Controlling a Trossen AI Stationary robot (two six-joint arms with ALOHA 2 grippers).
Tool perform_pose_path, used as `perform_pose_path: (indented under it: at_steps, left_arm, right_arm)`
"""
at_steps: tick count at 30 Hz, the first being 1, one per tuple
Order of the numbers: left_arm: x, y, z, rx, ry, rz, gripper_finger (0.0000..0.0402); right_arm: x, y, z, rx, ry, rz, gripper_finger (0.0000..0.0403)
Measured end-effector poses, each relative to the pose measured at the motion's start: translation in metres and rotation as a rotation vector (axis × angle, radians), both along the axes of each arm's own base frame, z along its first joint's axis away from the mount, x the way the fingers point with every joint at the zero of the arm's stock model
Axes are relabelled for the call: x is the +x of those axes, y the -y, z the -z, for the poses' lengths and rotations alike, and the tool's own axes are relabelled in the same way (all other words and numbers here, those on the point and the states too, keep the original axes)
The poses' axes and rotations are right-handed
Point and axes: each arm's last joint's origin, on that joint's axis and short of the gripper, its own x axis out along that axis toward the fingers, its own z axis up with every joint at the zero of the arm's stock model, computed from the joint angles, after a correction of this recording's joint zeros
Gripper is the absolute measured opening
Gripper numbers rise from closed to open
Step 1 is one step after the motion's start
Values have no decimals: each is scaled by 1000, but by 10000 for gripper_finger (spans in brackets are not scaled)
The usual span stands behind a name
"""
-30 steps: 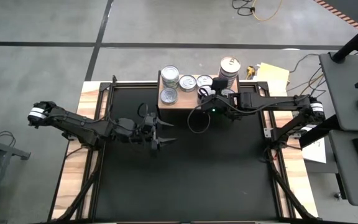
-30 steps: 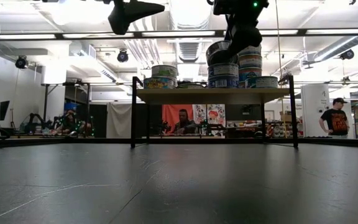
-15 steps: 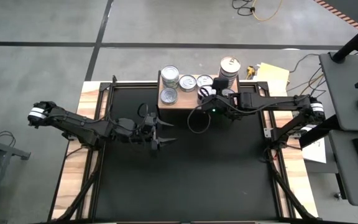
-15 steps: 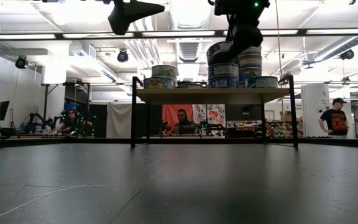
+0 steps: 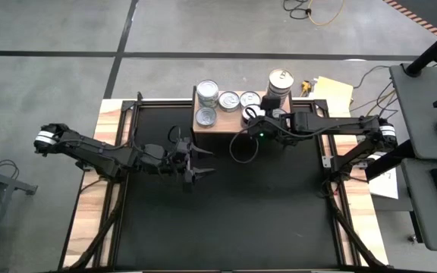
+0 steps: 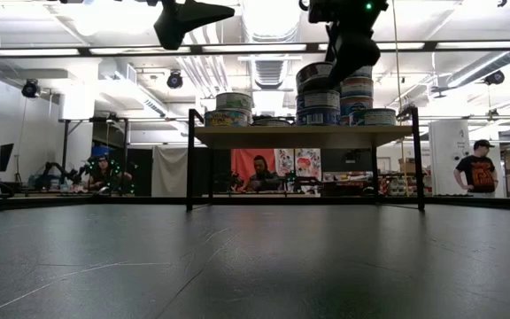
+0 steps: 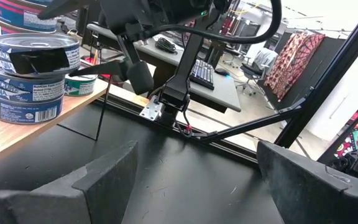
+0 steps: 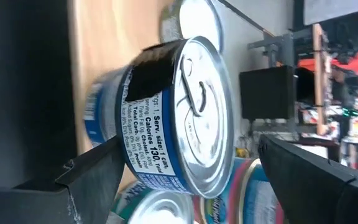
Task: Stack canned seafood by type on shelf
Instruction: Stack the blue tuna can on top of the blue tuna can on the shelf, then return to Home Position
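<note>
right hand (image 5: 258, 114): fingers spread wide beside top tuna can (image 8: 173, 118) of a stack, not gripping | cans on wooden shelf (image 5: 227, 121) at worktop's far edge | left hand (image 5: 190, 159): wide, empty, above black worktop (image 5: 226, 205)

shiny metal tins (image 5: 208, 93) on a matt pale-wood shelf (image 5: 230, 121).

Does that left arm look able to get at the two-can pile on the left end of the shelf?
Probably yes. The left gripper hangs open over bare table in front of the shelf, and nothing stands between it and the pile; the right gripper works farther along.
</note>
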Motion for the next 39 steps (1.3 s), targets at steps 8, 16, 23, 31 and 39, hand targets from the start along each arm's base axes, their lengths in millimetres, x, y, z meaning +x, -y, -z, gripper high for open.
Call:
perform_pose_path:
  at_steps: [8, 16, 23, 31, 39]
  left_arm:
    - [0, 0, 0, 3, 0, 0, 311]
    - [0, 0, 0, 3, 0, 0, 311]
    - [0, 0, 0, 3, -1, 0, 311]
    - [0, 0, 4, 14, -42, 1, 311]
    - [-1, 0, 9, 6, -87, 0, 311]
  right_arm:
    - [0, 5, 1, 82, 31, -14, 354]
    - [-1, 19, 0, 83, 44, 28, 354]
    - [-4, 14, -4, 84, 55, 18, 354]
    - [-16, -8, -18, 116, 146, 1, 354]
    - [-28, -37, -30, 346, 286, -119, 354]
